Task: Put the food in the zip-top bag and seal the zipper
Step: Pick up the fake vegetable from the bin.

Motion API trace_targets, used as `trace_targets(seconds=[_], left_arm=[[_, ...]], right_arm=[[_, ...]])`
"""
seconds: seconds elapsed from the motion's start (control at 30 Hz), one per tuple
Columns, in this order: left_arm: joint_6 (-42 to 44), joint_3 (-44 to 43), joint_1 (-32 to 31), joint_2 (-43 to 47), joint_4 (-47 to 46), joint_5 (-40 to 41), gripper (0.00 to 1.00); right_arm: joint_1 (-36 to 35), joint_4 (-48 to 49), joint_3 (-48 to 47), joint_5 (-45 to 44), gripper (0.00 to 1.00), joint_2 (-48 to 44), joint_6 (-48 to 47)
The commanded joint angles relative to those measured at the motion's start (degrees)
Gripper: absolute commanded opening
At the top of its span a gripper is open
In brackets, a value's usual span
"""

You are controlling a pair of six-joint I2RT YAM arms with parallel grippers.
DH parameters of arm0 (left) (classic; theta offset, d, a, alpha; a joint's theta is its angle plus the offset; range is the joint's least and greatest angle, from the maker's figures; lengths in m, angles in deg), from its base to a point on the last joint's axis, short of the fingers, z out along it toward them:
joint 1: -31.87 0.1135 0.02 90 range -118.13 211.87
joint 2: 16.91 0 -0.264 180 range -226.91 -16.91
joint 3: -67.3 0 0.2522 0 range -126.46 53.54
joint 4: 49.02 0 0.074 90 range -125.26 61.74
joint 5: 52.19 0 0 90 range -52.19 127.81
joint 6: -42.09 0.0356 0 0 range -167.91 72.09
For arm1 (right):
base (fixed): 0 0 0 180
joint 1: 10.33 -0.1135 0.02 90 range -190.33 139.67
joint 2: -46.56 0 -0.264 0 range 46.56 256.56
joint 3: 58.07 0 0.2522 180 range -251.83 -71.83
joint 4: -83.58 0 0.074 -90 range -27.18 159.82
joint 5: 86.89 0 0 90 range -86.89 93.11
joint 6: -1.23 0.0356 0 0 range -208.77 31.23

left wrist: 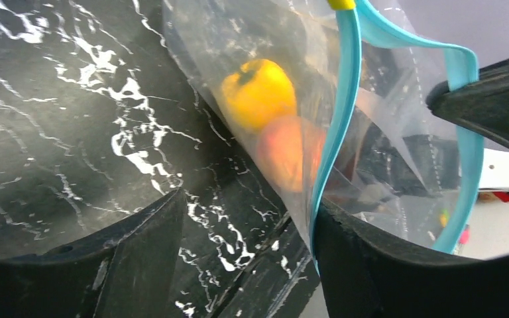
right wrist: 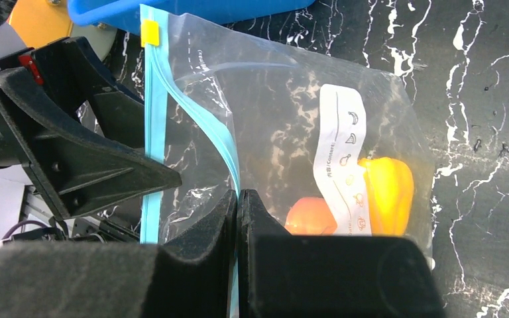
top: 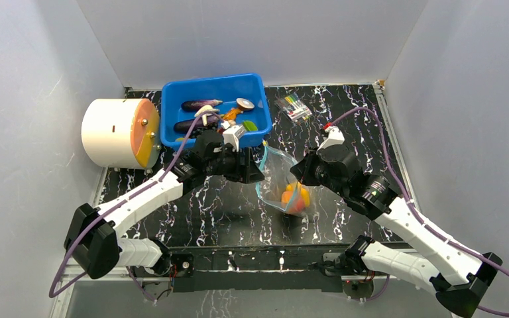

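1. Zip-top bag [top: 282, 177] stood slumped on the counter [top: 225, 209] between my two arms, just in front of the blue bin [top: 171, 112], with its mouth turned toward my left arm.
2. A yellow pepper [right wrist: 388, 195] and an orange fruit [right wrist: 310, 216] lay touching at the bottom of the bag. Purple eggplants [top: 199, 105] and other toy pieces sat in the bin.
3. My right gripper [right wrist: 237, 197] had its fingers pressed together on one lip of the zipper [right wrist: 151, 139], and that pinch held the mouth up.
4. My left gripper [left wrist: 248, 218] had its fingers spread apart and held nothing. The other teal lip ran down against the inner face of one finger.
5. I judged the clear film thin, floppy and slick, so a pinch on the panel would likely slide or crumple it. The zipper strip looked like the stiffest part and the best place to take hold, near an end or beside the yellow slider tab [right wrist: 150, 33].
6. The bag seemed light, with only the two toys weighing down its bottom.
7. I took the toy foods for hard, smooth and rounded pieces that could roll, so I would grip each across its middle.
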Motion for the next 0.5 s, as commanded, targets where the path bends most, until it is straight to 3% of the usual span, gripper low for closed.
trace_targets(seconds=[0.0, 0.47], left_arm=[[5.90, -5.28, -0.23, 3.43, 8.00, 7.50, 0.68], [14.72, -15.27, 0.18, -0.26, 17.23, 23.38, 0.85]], right_arm=[[-0.18, 4.57, -0.30, 0.49, 0.00, -0.98, -0.16], [-0.20, 7.76, 2.87, 1.88, 0.00, -1.61, -1.26]])
